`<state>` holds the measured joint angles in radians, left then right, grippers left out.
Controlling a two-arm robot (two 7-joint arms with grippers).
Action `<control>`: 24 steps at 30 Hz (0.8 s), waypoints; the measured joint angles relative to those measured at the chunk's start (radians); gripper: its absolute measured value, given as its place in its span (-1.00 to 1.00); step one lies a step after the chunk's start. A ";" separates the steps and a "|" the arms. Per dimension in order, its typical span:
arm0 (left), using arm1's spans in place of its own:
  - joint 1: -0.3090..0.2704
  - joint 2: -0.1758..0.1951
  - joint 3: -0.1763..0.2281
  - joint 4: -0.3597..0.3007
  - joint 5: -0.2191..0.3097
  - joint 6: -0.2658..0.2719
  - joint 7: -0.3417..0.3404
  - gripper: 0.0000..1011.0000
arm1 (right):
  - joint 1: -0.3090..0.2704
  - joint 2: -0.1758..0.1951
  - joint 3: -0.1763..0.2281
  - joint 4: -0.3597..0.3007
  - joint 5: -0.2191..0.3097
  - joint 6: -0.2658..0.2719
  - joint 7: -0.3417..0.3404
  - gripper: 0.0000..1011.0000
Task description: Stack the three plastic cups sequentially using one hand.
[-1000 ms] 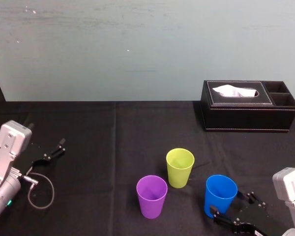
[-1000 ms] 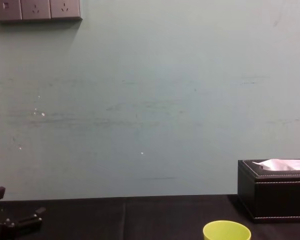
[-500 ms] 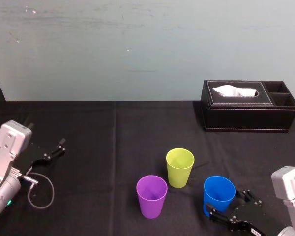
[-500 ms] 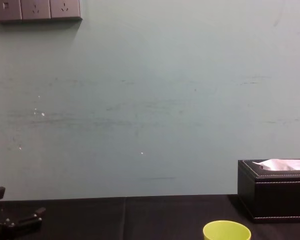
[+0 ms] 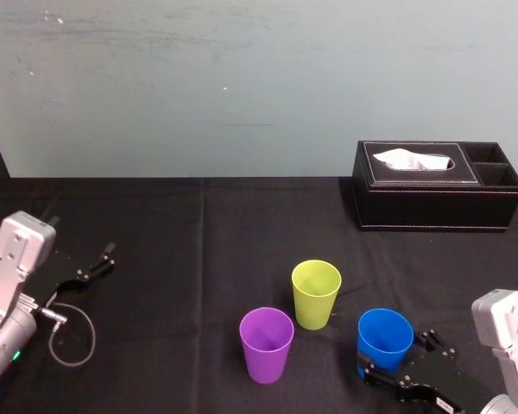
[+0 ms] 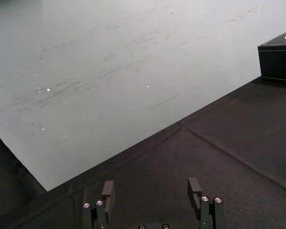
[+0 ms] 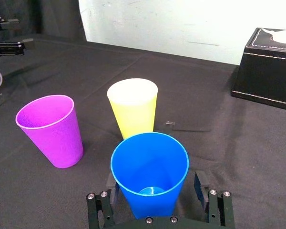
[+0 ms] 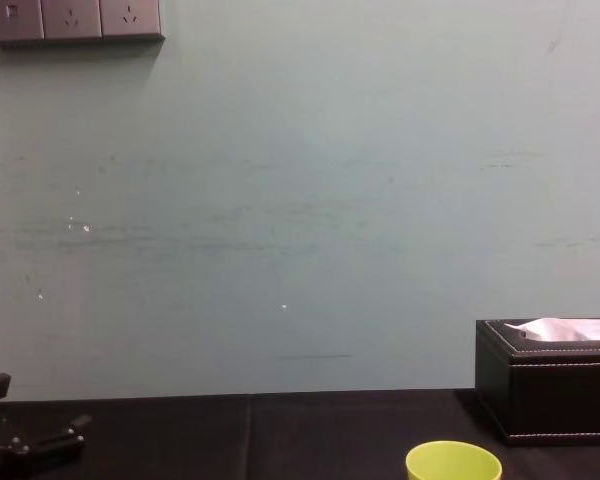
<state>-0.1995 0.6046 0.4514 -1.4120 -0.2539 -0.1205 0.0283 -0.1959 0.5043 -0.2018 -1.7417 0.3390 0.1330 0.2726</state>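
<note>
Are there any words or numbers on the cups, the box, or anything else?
Purple cup, yellow-green cup, blue cup: no writing, all plain.
Tissue box: no writing to be seen.
Wall sockets: tiny marks, too small to read.

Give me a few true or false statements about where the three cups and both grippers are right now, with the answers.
1. The blue cup stands between the open jaws of the right gripper. True.
2. The purple cup is nested inside the yellow-green cup. False: they stand apart, each upright on the table.
3. The left gripper is shut on the purple cup. False: its jaws are open with nothing between them, at the table's left side, away from the cups.
4. The black tissue box sits farther back than the cups, toward the right. True.
</note>
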 joint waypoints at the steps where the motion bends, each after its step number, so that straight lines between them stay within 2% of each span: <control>1: 0.000 0.000 0.000 0.000 0.000 0.000 0.000 0.98 | 0.000 0.000 0.000 0.000 0.000 0.000 0.000 0.99; 10: 0.000 0.000 0.000 0.000 0.000 0.000 0.000 0.98 | -0.001 0.003 0.000 -0.001 0.002 0.001 0.000 0.96; 14: 0.000 0.000 0.000 0.000 0.000 0.000 0.000 0.98 | -0.002 0.003 -0.001 -0.002 0.004 0.001 0.000 0.82; 18: 0.000 0.000 0.000 0.000 0.000 0.000 0.000 0.98 | -0.002 0.004 -0.001 -0.002 0.005 0.001 0.000 0.56; 24: 0.000 0.000 0.000 0.000 0.000 0.000 0.000 0.98 | -0.003 0.004 -0.001 -0.003 0.005 0.001 -0.001 0.42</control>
<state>-0.1995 0.6047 0.4514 -1.4120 -0.2539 -0.1205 0.0283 -0.1985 0.5083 -0.2029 -1.7446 0.3443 0.1342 0.2717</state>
